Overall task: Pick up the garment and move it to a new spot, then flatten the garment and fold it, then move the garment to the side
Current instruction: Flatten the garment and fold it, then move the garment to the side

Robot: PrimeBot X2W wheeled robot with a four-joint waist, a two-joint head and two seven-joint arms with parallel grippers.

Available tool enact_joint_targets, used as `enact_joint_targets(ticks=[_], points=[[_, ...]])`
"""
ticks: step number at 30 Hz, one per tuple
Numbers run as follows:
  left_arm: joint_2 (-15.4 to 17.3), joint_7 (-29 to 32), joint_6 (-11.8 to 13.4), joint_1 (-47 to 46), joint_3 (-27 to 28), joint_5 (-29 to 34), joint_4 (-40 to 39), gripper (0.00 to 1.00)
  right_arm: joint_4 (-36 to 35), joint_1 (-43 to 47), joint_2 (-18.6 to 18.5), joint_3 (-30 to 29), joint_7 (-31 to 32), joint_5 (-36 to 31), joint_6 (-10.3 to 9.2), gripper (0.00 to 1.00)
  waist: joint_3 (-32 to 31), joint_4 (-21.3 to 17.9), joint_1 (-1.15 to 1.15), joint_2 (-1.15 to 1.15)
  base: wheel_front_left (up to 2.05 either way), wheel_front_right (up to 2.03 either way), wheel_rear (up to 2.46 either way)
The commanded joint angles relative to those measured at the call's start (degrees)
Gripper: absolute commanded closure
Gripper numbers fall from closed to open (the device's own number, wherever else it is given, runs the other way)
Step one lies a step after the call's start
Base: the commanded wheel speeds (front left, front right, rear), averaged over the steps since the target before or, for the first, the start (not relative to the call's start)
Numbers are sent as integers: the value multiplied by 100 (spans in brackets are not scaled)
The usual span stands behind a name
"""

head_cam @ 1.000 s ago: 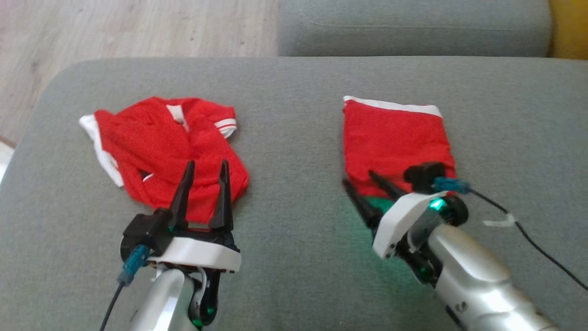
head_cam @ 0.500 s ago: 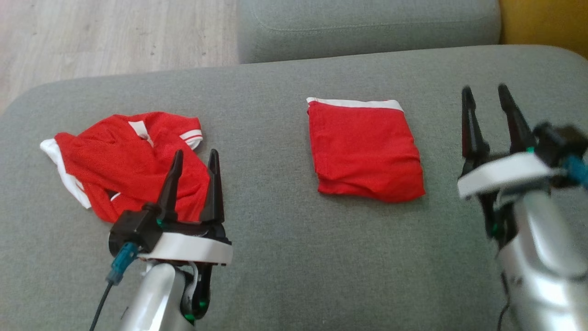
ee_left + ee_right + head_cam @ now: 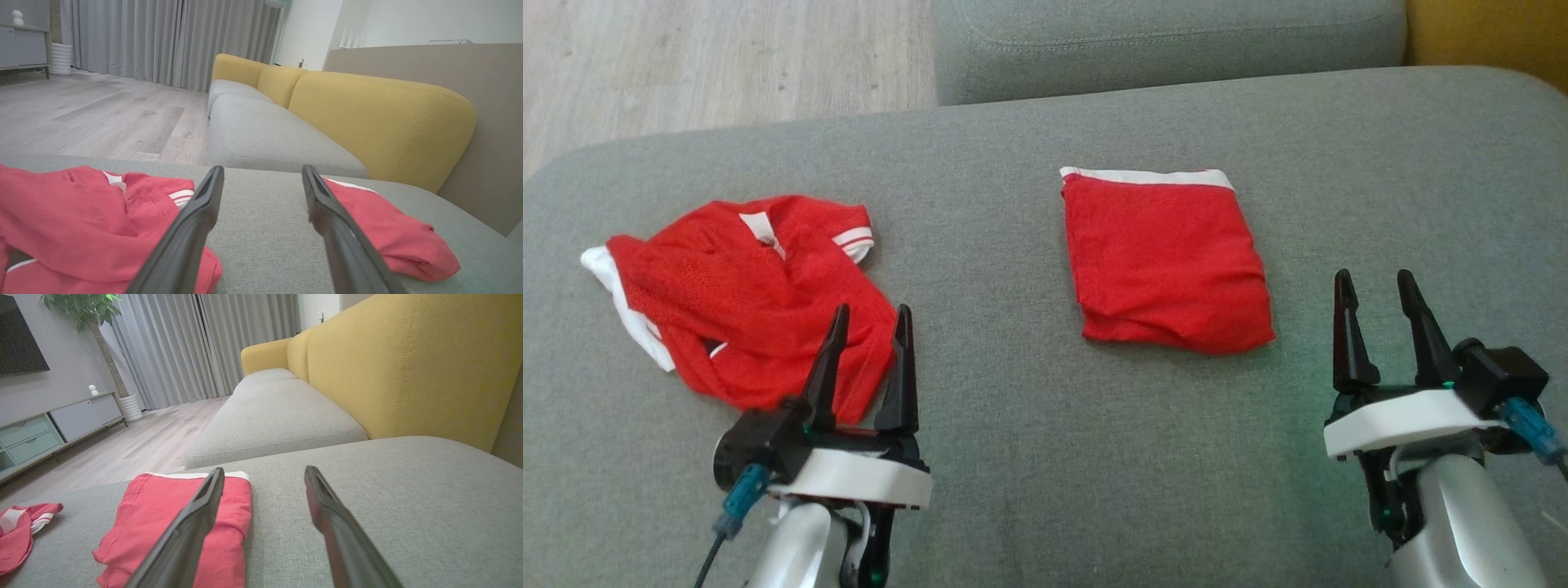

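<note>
Jaws stand wide and empty on the left gripper point(image 3: 873, 310) and right gripper point(image 3: 1373, 276), with the garment point(image 3: 1164, 257) lying folded on the cushion point(image 3: 1013, 457) between them, nearer the right, and a crumpled shirt point(image 3: 743, 294) just ahead-left of the left.

Red garments, 2: folded red garment point(image 3: 1168, 261) at 1 o'clock, crumpled red garment point(image 3: 743, 302) at 9 o'clock.
Grippers, 2: left gripper point(image 3: 872, 310) at 7 o'clock, right gripper point(image 3: 1373, 275) at 4 o'clock.
Dark fingers point(image 3: 1346, 335), 2 per gripper, 4 in all.
Grey seat cushions, 2: near cushion point(image 3: 1045, 474), far cushion point(image 3: 1168, 41) at 12 o'clock.
</note>
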Motion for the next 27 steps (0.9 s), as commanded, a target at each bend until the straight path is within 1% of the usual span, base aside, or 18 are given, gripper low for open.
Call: enact_joint_targets(ticks=[1, 6, 10, 14, 18, 19, 27], points=[[12, -46, -24, -207, 195, 55, -187, 0, -190, -209, 23, 145, -59, 14, -4, 0, 23, 18, 0, 0, 0, 0, 0], [7, -46, -60, -323, 113, 69, -231, 0, -36, -486, 24, 103, 4, -148, -4, 0, 179, 116, 0, 0, 0, 0, 0], [5, -46, -54, -426, -42, -7, -252, 0, 273, -874, 24, -8, 298, -147, -4, 0, 367, 264, 0, 0, 0, 0, 0], [5, -46, -27, -527, -219, -87, -234, 0, 839, -1290, 24, -164, 624, -50, -4, 0, 539, 465, 0, 0, 0, 0, 0], [5, -46, 1, -631, -353, -149, -193, 0, 1546, -1696, 24, -350, 883, 57, -4, 0, 704, 687, 0, 0, 0, 0, 0], [5, -46, 1, -631, -353, -149, -193, 0, 1546, -1696, 24, -350, 883, 57, -4, 0, 704, 687, 0, 0, 0, 0, 0], [4, -46, 49, -798, -483, -261, -156, 0, 2889, -2350, 24, -291, 1092, 257, -4, 0, 971, 1037, 0, 0, 0, 0, 0]])
